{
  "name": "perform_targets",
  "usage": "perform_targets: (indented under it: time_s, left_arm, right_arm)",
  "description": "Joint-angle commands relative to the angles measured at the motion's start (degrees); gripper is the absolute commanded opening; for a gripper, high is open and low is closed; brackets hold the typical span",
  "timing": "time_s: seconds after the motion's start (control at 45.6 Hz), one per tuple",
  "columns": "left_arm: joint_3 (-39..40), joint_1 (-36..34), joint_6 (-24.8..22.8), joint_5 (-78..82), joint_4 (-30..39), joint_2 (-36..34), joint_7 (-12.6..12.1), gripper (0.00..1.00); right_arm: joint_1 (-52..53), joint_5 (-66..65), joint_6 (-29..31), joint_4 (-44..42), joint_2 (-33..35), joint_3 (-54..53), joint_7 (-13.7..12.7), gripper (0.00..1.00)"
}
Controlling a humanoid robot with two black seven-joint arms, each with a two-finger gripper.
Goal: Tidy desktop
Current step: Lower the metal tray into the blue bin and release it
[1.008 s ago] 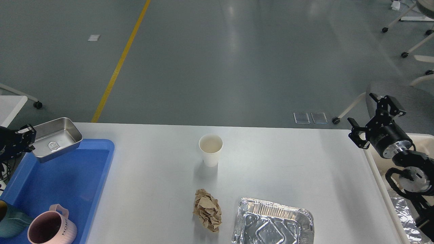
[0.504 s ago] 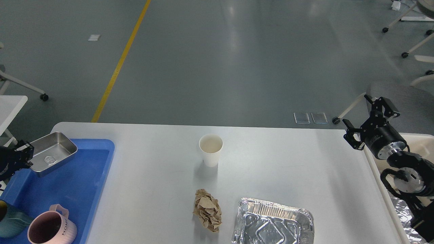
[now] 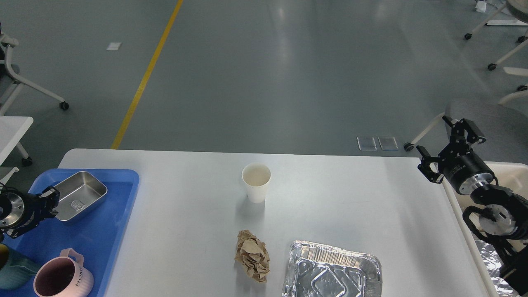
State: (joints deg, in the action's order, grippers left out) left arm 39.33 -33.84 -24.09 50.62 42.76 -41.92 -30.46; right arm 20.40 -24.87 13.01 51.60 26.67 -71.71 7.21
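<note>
You see a white matte rectangular desk (image 3: 338, 198). On it: a blue plastic tray (image 3: 103, 231), a silver steel rectangular pan (image 3: 80, 194), a pink ceramic mug (image 3: 62, 277) with dark lettering, a white paper cup (image 3: 256, 181), a brown crumpled paper wad (image 3: 252, 255), and a shiny silver foil container (image 3: 332, 270) with ribbed walls.

The pink mug (image 3: 62, 277), near the left gripper (image 3: 48, 202), bears letters reading "HOM", the rest hidden from view.
</note>
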Motion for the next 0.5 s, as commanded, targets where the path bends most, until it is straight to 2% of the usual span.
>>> perform_targets:
  time_s: [0.0,0.153,0.351,0.482]
  left_arm:
    - [0.0,0.0,0.6,0.1,-0.3,1.8,0.1,0.01]
    - [0.0,0.0,0.5,0.1,-0.3,2.1,-0.1,0.05]
    - [-0.2,0.0,-0.1,0.1,-0.3,1.1,-0.4,0.22]
    - [-0.1,0.0,-1.0,-0.5,-0.3,-0.2,-0.6,0.37]
  right_arm:
    - [-0.1,0.0,0.0,0.0,0.0,0.0,0.0,1.0]
    - [-0.4,0.0,0.0,0.1,0.1,0.0,0.1,1.0]
    - [-0.4,0.0,0.1,0.0,0.1,-0.1,0.1,1.0]
    - [-0.5,0.0,0.1,0.0,0.0,-0.1,0.0,1.0]
